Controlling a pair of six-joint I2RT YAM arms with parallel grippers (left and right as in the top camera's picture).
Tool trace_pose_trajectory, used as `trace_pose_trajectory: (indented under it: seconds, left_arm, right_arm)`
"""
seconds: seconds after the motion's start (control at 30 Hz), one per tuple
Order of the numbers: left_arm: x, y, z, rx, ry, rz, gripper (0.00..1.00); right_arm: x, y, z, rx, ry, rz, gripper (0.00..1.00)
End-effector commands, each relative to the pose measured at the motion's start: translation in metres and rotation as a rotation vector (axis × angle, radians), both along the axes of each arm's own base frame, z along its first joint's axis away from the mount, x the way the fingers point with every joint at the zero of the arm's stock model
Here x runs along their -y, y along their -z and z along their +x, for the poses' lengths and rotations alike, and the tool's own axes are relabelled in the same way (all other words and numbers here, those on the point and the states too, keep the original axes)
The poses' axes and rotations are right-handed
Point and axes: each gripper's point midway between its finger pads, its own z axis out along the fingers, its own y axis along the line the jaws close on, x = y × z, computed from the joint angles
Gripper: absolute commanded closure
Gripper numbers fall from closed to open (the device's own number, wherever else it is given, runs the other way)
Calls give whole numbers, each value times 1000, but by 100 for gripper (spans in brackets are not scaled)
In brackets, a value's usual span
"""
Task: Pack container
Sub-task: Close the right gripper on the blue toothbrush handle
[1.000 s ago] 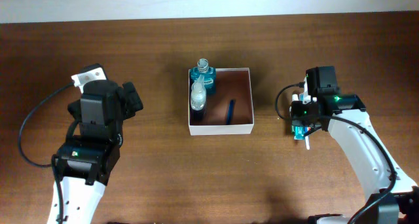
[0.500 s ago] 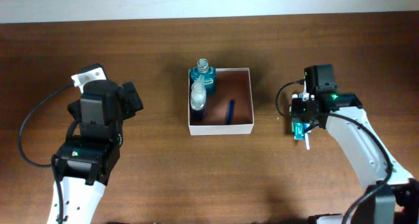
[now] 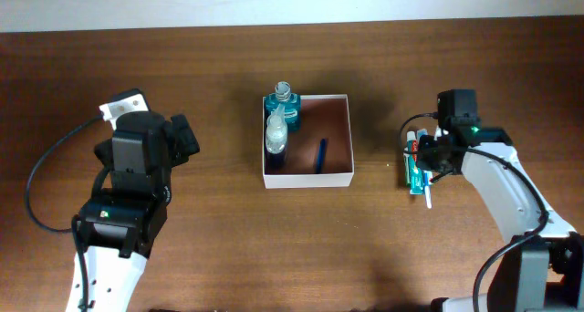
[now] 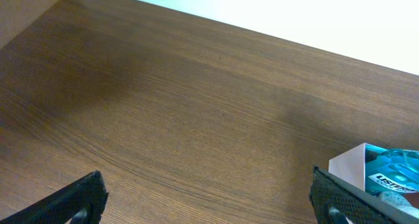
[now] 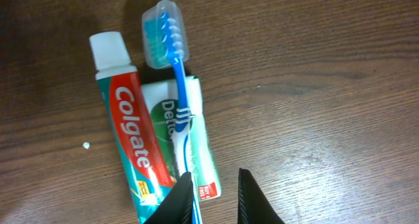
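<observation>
The container [image 3: 308,178] holds a teal bottle [image 3: 284,104], a clear bottle [image 3: 276,134] and a dark blue stick [image 3: 321,155]; left end effector [image 4: 209,192] gapes wide, right end effector [image 5: 215,174] stands narrow above the toothbrush [image 5: 177,70] handle.

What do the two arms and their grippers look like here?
Both have white links, blocky black joint housings and looping black cables. The left arm carries a white tag, the right arm a green light. The left gripper and right gripper have black fingers.
</observation>
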Motion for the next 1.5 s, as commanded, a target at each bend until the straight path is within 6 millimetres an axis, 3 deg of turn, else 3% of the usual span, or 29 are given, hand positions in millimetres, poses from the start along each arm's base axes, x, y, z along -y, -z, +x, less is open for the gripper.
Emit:
trace_pose_trajectory:
  seconds: [0.0,0.23,0.67,0.97,1.17,1.33,1.47]
  left_arm:
    - [-3,-2,1,2,-9,12,1]
    - [-3,-2,1,2,-9,12,1]
    - [-3,-2,1,2,-9,12,1]
    - [-3,-2,1,2,-9,12,1]
    - [-3,-2,1,2,-10,12,1]
    - [-3,-2,1,2,-9,12,1]
    - [-3,-2,1,2,-9,12,1]
  right_arm:
    - [-3,0,3,8,-7,44,83]
    - [-9,5,6,1,-54,70,82]
    - [-10,37,9,-64,-80,76,82]
    - [-9,49,9,-86,-77,79,82]
    - [-9,49,10,-85,-77,78,96]
    - [-4,47,10,-88,-67,51,96]
    - [0,33,13,-78,-58,28,96]
